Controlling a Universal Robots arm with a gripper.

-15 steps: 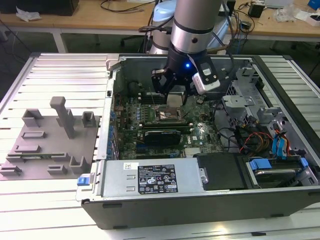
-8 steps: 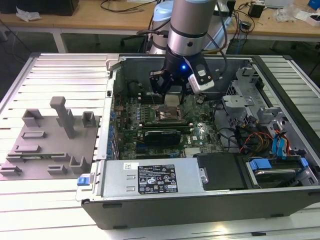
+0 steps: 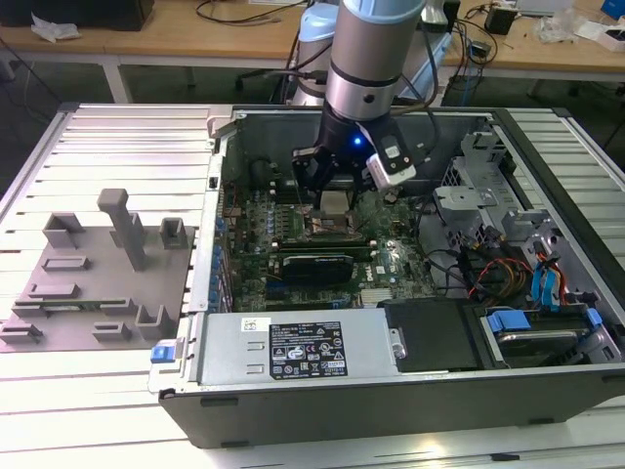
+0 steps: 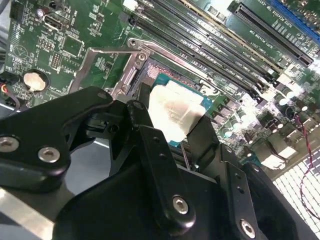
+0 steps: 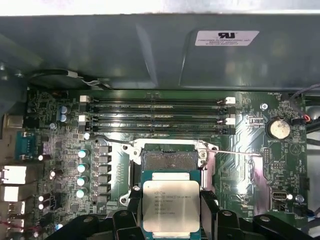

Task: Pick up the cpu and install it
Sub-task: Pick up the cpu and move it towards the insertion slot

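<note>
Open computer case (image 3: 391,403) on slatted table (image 3: 117,137), gripper (image 5: 171,212) clamping cpu (image 5: 171,205), flat, metal top up, over motherboard socket (image 5: 169,160)

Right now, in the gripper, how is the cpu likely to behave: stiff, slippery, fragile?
Probably stiff: the cpu sits flat in the gripper, unbent. Its shiny metal top suggests slippery. Thin and small, so likely light, perhaps fragile.

Cluttered wooden benches (image 3: 166,39) stand behind a slatted metal table (image 3: 117,147).

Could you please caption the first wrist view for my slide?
Gripper holds the cpu close to the open motherboard socket.
</note>
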